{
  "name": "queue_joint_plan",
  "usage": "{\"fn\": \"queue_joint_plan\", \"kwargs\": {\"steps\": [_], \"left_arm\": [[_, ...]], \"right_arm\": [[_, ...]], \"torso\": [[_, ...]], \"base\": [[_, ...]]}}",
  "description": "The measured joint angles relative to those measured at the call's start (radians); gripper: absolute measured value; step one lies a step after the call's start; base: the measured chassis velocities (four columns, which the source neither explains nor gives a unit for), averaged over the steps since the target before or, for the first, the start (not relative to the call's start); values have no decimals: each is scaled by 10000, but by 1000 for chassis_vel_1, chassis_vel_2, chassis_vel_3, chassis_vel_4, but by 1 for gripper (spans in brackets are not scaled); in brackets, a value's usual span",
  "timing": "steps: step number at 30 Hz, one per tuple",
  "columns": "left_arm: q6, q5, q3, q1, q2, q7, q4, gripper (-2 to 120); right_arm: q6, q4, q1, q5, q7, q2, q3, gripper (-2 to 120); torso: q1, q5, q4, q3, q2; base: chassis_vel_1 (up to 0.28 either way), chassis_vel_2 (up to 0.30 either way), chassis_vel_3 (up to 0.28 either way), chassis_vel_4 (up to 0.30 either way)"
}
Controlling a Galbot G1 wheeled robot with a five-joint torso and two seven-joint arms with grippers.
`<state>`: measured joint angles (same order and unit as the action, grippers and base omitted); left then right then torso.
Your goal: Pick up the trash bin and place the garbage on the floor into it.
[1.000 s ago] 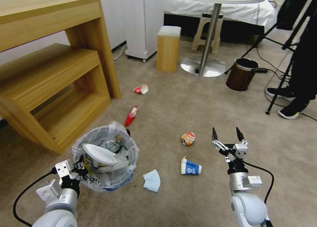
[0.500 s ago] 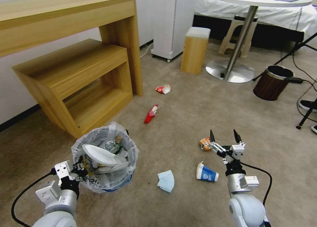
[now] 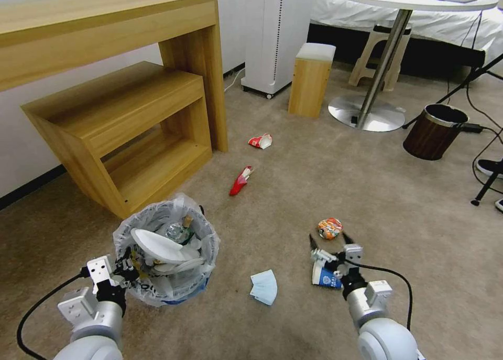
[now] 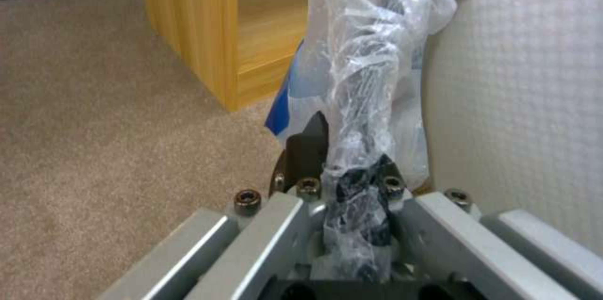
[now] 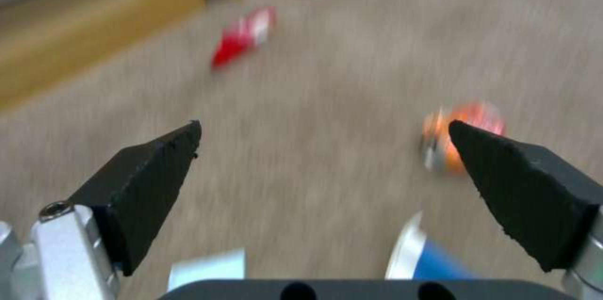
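The left claw (image 3: 124,268) is clamped on the bagged rim of the trash bin (image 3: 166,247), at the robot's near left. The right claw (image 3: 330,244), fingers apart, hangs over the blue-white paper cup (image 3: 325,275) on the floor (image 3: 293,187), the orange wrapper (image 3: 329,227) just beyond and the blue face mask (image 3: 264,286) lying between cup and bin.

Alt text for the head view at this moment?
The right gripper, open, hangs above a blue-white paper cup on beige carpet. The left gripper clamps the bag-lined rim of a full trash bin; a blue face mask lies between.
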<state>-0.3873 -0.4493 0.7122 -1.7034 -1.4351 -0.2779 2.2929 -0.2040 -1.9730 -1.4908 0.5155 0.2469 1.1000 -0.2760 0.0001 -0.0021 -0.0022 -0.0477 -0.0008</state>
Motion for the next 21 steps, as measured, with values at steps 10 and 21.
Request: {"fn": "queue_joint_plan", "kwargs": {"steps": [10, 21], "left_arm": [[20, -8, 154, -139, -18, -13, 5, 1], [-8, 33, 166, -74, -55, -101, 44, 1]], "right_arm": [[-1412, 2416, 1996, 1298, 108, 863, 1453, 100], [-2097, 4107, 3172, 1631, -212, 1633, 1851, 100]], "torso": [[1, 0, 2, -1, 0], [0, 0, 1, -1, 0]], "base": [[0, 0, 0, 0], [0, 0, 0, 0]]}}
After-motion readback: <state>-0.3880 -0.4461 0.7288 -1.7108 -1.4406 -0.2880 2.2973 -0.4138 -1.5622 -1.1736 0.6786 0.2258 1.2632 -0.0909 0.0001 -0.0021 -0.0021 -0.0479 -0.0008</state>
